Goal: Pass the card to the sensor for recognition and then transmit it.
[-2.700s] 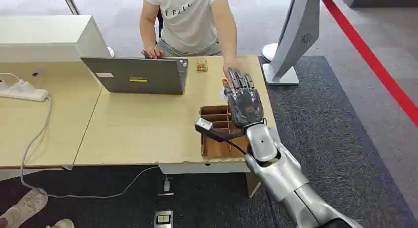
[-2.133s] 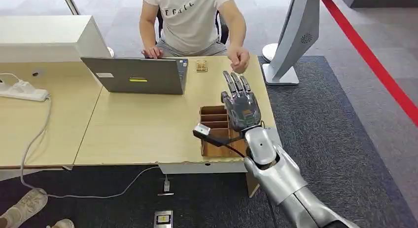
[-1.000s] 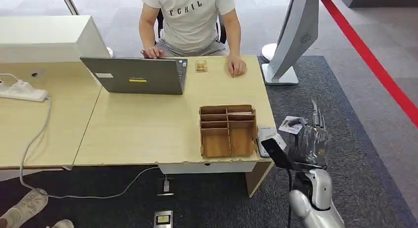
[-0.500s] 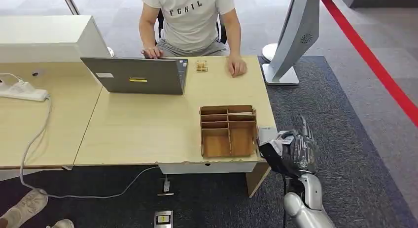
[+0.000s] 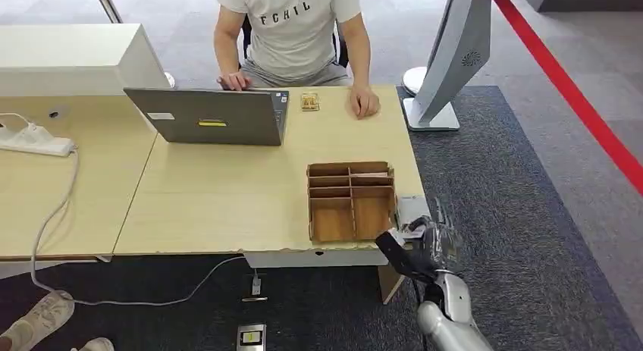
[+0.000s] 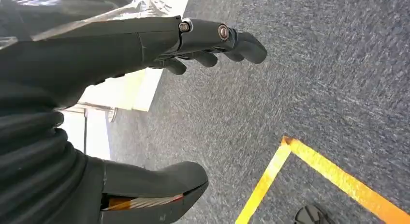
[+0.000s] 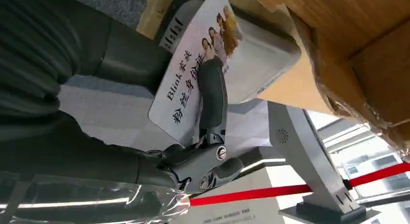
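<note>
A wooden table (image 5: 227, 192) stretches across the head view, with a person (image 5: 292, 32) seated on its far side at about 12 o'clock, one hand (image 5: 364, 102) resting flat on the tabletop. An open laptop (image 5: 208, 116) stands at roughly 10 o'clock from the table's middle. A wooden compartment box (image 5: 350, 201) sits near the table's right front corner.

Just past that corner, at about 4 o'clock from the box, the robot's right hand (image 5: 426, 241) grasps the card (image 7: 191, 74) — a white card with printed figures and lettering, pinched between the thumb and a dark finger (image 7: 212, 96) laid across its face. In the right wrist view the card lies against a pale grey sensor pad (image 7: 256, 52) that sits on the table edge beside the box.

The left hand (image 6: 145, 88) hangs over grey carpet (image 6: 314, 79) crossed by a yellow floor line (image 6: 309, 171); its fingers are apart and released, grasping nothing.

A tall white stand (image 5: 451, 55) rises at 2 o'clock beyond the table.
</note>
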`<control>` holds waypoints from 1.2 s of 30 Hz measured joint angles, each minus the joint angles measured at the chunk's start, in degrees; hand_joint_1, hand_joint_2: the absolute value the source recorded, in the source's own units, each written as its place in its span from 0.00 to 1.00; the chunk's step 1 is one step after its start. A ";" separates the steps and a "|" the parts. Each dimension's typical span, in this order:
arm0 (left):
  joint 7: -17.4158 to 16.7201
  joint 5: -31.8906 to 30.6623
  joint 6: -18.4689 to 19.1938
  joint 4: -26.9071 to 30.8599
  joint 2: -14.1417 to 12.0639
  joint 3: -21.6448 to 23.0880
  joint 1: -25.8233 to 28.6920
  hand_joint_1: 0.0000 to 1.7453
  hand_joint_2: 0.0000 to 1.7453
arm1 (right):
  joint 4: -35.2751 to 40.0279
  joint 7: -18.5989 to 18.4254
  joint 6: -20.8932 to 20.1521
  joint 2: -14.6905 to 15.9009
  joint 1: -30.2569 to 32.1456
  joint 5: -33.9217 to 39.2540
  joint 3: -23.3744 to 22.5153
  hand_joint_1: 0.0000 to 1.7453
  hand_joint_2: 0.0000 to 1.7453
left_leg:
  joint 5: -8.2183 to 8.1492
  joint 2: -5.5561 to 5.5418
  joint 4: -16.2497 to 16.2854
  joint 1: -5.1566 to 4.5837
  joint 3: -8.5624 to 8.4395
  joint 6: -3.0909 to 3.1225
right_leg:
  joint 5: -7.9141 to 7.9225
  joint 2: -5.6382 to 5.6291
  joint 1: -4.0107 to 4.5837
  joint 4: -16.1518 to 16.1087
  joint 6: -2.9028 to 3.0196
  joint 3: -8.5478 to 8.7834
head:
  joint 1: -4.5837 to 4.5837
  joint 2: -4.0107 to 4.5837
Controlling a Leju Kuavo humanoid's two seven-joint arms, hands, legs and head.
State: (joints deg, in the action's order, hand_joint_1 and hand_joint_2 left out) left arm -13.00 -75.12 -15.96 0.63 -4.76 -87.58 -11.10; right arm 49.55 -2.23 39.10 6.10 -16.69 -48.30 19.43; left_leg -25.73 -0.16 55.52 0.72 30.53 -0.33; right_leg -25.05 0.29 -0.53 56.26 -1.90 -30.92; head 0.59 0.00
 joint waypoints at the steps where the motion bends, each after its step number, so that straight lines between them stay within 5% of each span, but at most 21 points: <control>1: 0.00 0.02 0.00 0.00 0.04 0.00 0.01 0.06 1.00 | -0.72 0.00 0.00 -0.07 -0.23 -0.07 0.11 1.00 1.00 | 0.00 0.00 0.00 0.00 0.00 0.00 | 0.00 0.00 0.00 0.00 0.00 0.01 | 0.00 0.00; 10: 0.48 0.33 1.97 0.00 0.07 0.00 0.05 0.06 1.00 | -5.92 -0.11 0.07 -0.55 -1.52 -0.55 0.20 1.00 1.00 | 0.00 0.01 0.00 -0.01 -0.05 0.00 | 0.01 -0.01 -0.01 -0.01 0.00 0.03 | 0.00 0.00; 17: 1.22 0.17 3.58 0.00 -0.26 0.00 0.11 0.07 1.00 | -5.68 5.20 0.11 -0.70 -1.31 0.02 -0.79 1.00 1.00 | 0.01 0.00 0.01 0.00 -0.06 0.00 | 0.01 0.00 0.00 0.01 0.00 0.05 | 0.00 0.00; 36: 1.36 0.48 1.88 0.00 -0.09 -0.13 0.18 0.06 1.00 | 16.14 9.09 0.11 -1.75 2.13 14.08 1.40 1.00 1.00 | 0.02 0.00 0.00 0.00 -0.04 -0.01 | 0.01 0.00 0.00 0.02 0.00 0.05 | 0.02 0.00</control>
State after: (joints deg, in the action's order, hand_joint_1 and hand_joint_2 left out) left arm -11.65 -74.64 -14.08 0.63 -4.85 -87.71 -10.92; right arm 65.69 6.86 39.21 4.35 -14.56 -34.23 20.83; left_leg -25.71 -0.16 55.52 0.71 30.49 -0.34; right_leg -25.04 0.29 -0.53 56.28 -1.90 -30.87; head 0.61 0.00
